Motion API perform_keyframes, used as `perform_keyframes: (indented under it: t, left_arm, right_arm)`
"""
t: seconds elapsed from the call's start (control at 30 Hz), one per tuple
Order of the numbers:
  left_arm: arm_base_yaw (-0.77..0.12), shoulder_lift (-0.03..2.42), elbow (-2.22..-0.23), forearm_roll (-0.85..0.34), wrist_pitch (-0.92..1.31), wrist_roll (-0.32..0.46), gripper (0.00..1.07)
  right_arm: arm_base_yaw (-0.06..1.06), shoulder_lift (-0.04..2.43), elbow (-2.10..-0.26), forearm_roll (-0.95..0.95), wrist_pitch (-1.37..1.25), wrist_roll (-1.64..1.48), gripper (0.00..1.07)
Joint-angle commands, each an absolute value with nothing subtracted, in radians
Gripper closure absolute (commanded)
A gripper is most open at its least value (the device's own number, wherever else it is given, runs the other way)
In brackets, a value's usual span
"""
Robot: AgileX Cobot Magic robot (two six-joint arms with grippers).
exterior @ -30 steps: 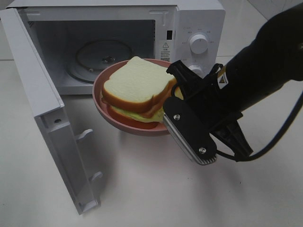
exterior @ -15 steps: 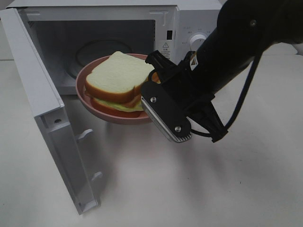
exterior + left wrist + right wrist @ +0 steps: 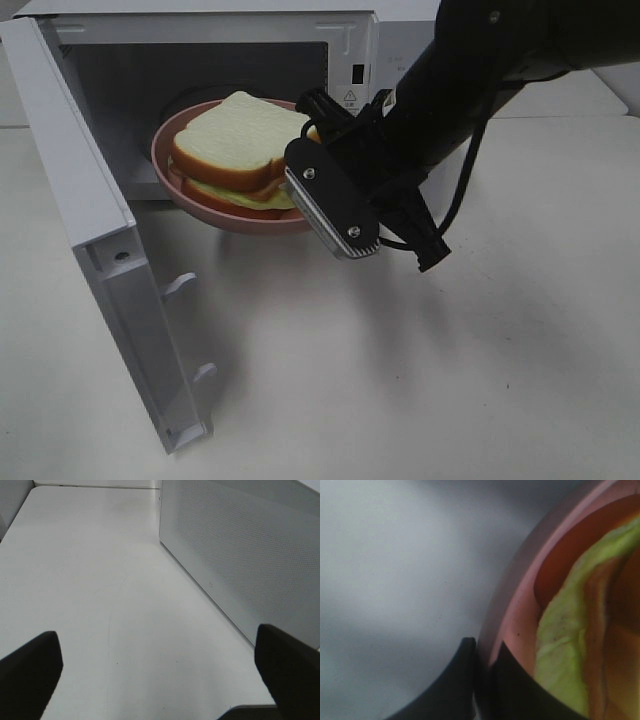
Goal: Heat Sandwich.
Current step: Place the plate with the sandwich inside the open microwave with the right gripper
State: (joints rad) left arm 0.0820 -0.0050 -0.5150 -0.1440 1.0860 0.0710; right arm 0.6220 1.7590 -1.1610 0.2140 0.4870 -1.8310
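Note:
The sandwich (image 3: 235, 140), white bread with a tan crust, red filling and green lettuce, lies on a round pink plate (image 3: 200, 208). My right gripper (image 3: 306, 150) is shut on the plate's right rim and holds it in the air at the mouth of the open microwave (image 3: 200, 60). In the right wrist view the gripper (image 3: 485, 675) pinches the pink rim (image 3: 515, 595), with the lettuce (image 3: 560, 645) just inside. My left gripper (image 3: 160, 680) is open and empty, low over the table beside the microwave's side wall (image 3: 240, 555).
The microwave door (image 3: 90, 220) is swung open toward the front left. The control panel with a knob is mostly hidden behind my right arm (image 3: 470, 70). The white table (image 3: 400, 380) extends in front and to the right.
My right gripper has carried the plate and sandwich left and back, from in front of the microwave to its open mouth. The door has not moved.

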Motion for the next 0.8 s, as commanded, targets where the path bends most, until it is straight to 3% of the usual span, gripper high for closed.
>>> perform_keyframes:
  t: [0.03,0.8]
  left_arm:
    - [0.079,-0.022,-0.515,-0.142,1.075,0.065,0.09]
    - [0.079,-0.022,-0.515,-0.142,1.075,0.065,0.09]
  right_arm:
    - [0.622,1.778,-1.197,0.219,0.479,-1.842,1.07]
    - [0.622,1.946,-1.436,0.134,0.531,-1.739,1.07]
